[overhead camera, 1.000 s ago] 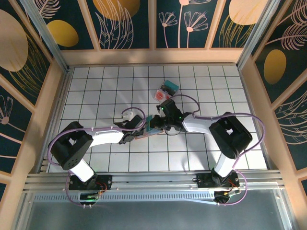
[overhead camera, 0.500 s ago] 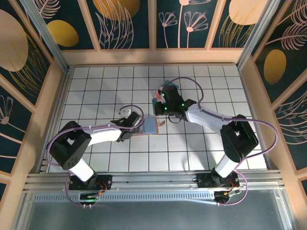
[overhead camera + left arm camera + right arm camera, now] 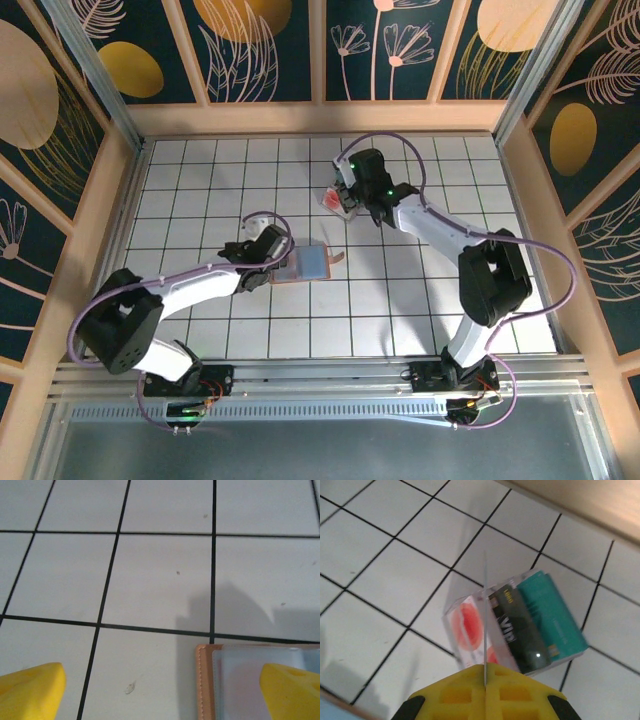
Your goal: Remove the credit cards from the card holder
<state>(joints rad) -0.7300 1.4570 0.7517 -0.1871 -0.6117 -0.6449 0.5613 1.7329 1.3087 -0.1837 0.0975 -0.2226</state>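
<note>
Left hand (image 3: 163,692): spread wide, holding nothing; its yellow fingertips (image 3: 35,692) sit low over the bench (image 3: 200,180), and the other tip overlaps the near corner of the card holder.
Right hand (image 3: 485,680): fingers pressed together, pinching a thin card (image 3: 485,615) that is seen edge-on as a fine line rising from between them.
Card holder (image 3: 312,263): lies flat on the bench near the middle, just ahead of the left hand, blue-grey inside facing up, with a tan stitched border and a small brown tab on its right edge.
Clear box (image 3: 465,607): on the bench towards the far side, right below the right hand; it holds a dark card, a teal one and something red.
Spacing: card holder and clear box lie apart.
</note>
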